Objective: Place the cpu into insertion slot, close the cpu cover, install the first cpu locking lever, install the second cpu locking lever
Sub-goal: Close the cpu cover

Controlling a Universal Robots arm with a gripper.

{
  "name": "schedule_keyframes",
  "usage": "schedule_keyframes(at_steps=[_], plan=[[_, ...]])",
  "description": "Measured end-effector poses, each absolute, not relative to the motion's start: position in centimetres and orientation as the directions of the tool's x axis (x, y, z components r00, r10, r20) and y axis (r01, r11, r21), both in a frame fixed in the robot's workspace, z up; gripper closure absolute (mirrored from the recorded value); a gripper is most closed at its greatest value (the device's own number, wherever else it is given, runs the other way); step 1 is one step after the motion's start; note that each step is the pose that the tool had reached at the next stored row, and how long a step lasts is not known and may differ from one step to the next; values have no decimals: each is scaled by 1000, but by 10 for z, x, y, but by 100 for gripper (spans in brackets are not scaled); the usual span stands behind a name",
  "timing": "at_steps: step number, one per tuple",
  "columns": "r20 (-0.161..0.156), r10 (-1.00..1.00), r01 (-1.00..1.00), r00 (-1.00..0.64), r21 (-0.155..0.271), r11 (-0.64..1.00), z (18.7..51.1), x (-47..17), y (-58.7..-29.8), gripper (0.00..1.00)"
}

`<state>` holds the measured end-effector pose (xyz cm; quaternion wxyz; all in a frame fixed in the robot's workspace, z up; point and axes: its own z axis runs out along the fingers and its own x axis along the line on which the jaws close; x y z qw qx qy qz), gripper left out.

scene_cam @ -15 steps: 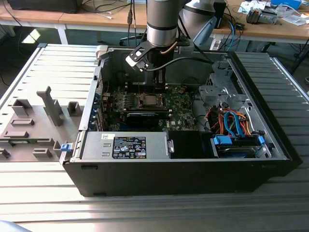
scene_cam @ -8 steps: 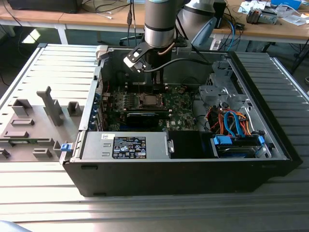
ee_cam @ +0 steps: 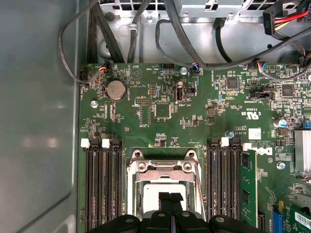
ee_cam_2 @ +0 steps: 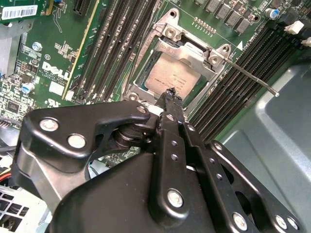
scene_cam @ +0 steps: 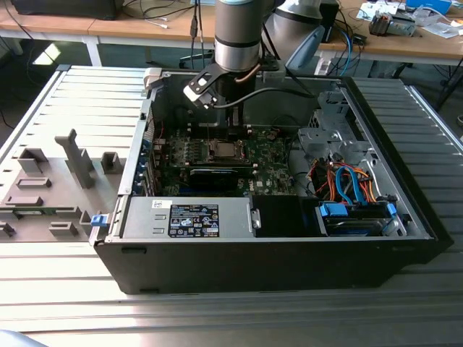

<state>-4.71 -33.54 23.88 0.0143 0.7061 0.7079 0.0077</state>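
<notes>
An open computer case (scene_cam: 289, 253) lies on a slatted metal surface (scene_cam: 217, 318). A robot arm (scene_cam: 237, 36) reaches into it, toward ten o'clock from the case's middle in the exterior view. The second wrist view adds closer detail. The tool (ee_cam_2: 170, 93), pinched together and empty, meets the edge of the chip (ee_cam_2: 167, 75). The chip sits in its socket (ee_cam_2: 130, 92) under the windowed cover (ee_cam_2: 194, 48), which the tool is probably pressing flat. One thin lever (ee_cam_2: 252, 80) juts free.

arm (scene_cam: 237, 32): silver-grey cylinder, darker band at lower end | gripper (ee_cam_2: 170, 95): matte black link bars, rounded plates, silver screw heads | cable (scene_cam: 269, 92): black, thin, at wrist
</notes>
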Motion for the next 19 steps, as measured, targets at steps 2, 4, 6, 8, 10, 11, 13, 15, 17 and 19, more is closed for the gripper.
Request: schedule_keyframes(at_steps=[2, 4, 6, 8, 10, 11, 13, 15, 17, 19], plan=[[-9, 1000, 1000, -2, 31, 3, 239, -48, -335, 89], [-9, 1000, 1000, -2, 31, 3, 238, -49, -335, 89], [-9, 1000, 1000, -2, 31, 3, 238, -49, -335, 89], [-9, 1000, 1000, -2, 31, 3, 238, -50, -335, 89], [-9, 1000, 1000, -2, 31, 3, 238, -50, -335, 89], [-9, 1000, 1000, -2, 31, 3, 237, -51, -335, 89], [-9, 1000, 1000, -2, 31, 3, 237, -51, -335, 89], [-9, 1000, 1000, -2, 31, 3, 237, -52, -335, 89], [-9, 1000, 1000, -2, 31, 3, 237, -53, -335, 89], [-9, 1000, 1000, -2, 31, 3, 237, -54, -335, 89]])
